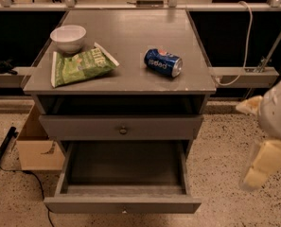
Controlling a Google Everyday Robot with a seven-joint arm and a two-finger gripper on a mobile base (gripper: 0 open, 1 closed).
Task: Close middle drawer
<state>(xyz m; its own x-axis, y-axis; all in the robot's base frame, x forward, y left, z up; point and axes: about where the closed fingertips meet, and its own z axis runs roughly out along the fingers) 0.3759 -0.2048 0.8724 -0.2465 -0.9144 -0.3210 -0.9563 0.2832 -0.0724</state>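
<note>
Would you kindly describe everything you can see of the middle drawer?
The middle drawer is a grey, wood-looking, long shallow box with a plain flat front and a small round knob at its centre. It is pulled far out and sits level below the upper drawer. No objects show inside it. Nothing touches it: the gripper hangs apart, off to its right.
</note>
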